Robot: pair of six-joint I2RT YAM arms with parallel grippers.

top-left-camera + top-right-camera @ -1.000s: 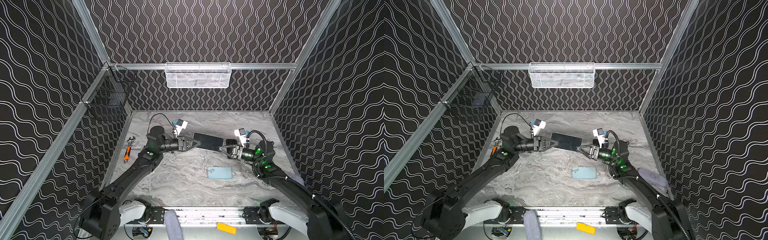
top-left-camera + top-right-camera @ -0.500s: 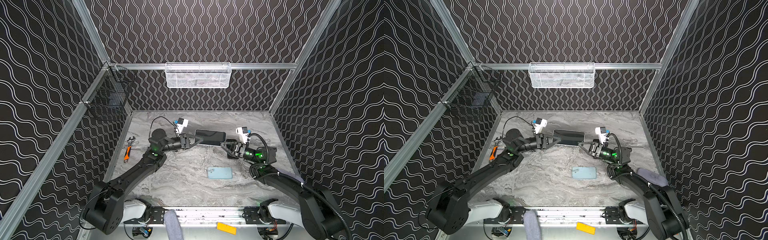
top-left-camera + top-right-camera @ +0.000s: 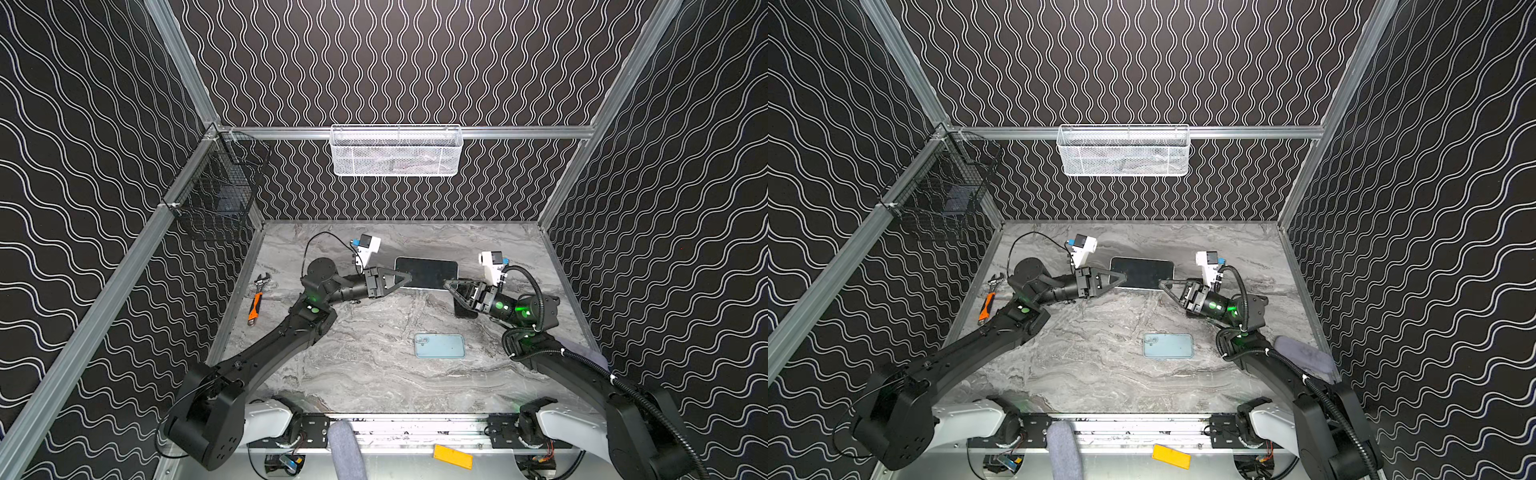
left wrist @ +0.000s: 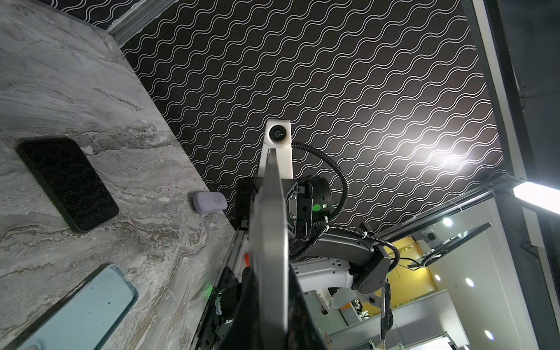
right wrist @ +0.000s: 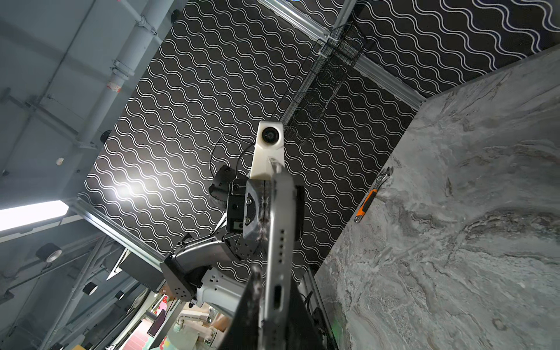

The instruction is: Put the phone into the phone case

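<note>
Where your left gripper [image 3: 405, 277] sits: raised over the back middle of the counter [image 3: 365, 374], its jaws closed down tight on the left short end of the phone [image 3: 428, 272].
Right gripper [image 3: 449, 286]: reaching in from the opposite side and pinched on the phone's right short end; in the right wrist view you see the end with the charging port [image 5: 277, 294] caught between the dark fingers [image 5: 250, 306].
Phone: lifted clear of the counter, held lengthwise between both grippers, dark screen turned up toward the top views.
Phone case [image 3: 439, 345]: pale blue, lying flat on the counter, nearer the front than the phone and well apart from both grippers; you cannot tell which face is up.
Dark slab [image 3: 465, 309]: black and flat on the counter, below your right gripper; its glossy face mirrors the wall pattern in the left wrist view [image 4: 66, 185].
Wrench [image 3: 257, 297]: orange handle, lying by the left wall.
Grey pad [image 3: 1304, 357]: at the counter's right edge, beside your right arm.
Baskets: white mesh basket [image 3: 397, 151] on the back rail, black wire basket [image 3: 216, 195] on the left rail.
</note>
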